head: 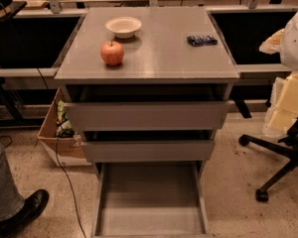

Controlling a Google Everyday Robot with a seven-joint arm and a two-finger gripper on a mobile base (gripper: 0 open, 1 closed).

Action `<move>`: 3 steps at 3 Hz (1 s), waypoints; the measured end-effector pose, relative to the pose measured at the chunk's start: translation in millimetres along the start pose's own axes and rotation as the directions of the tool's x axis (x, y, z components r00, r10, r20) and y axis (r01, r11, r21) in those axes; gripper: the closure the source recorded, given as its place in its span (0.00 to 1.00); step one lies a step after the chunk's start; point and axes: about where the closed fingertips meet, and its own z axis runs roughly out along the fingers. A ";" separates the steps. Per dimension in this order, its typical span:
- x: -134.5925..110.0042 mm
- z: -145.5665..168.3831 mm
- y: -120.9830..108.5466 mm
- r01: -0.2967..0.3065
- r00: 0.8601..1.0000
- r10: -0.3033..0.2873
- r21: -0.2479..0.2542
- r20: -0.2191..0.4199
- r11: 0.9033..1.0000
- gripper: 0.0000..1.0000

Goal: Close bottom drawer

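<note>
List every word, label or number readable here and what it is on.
No text is readable.
Dark blue packet on the cabinet top: print too blurred to read.
Open bottom drawer: no markings seen.
The gripper is not in view.

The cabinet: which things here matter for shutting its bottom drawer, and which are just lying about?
Part of the job:
- bottom drawer, pulled out, its inside showing
- gripper, not in view

Just lying about:
- apple, white bowl and dark blue packet on the cabinet top
- cardboard box on the floor
- office chair
- someone's shoe
</note>
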 end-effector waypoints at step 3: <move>-9.9 68.3 43.5 -0.017 0.993 0.021 -0.035 0.115 0.999 0.00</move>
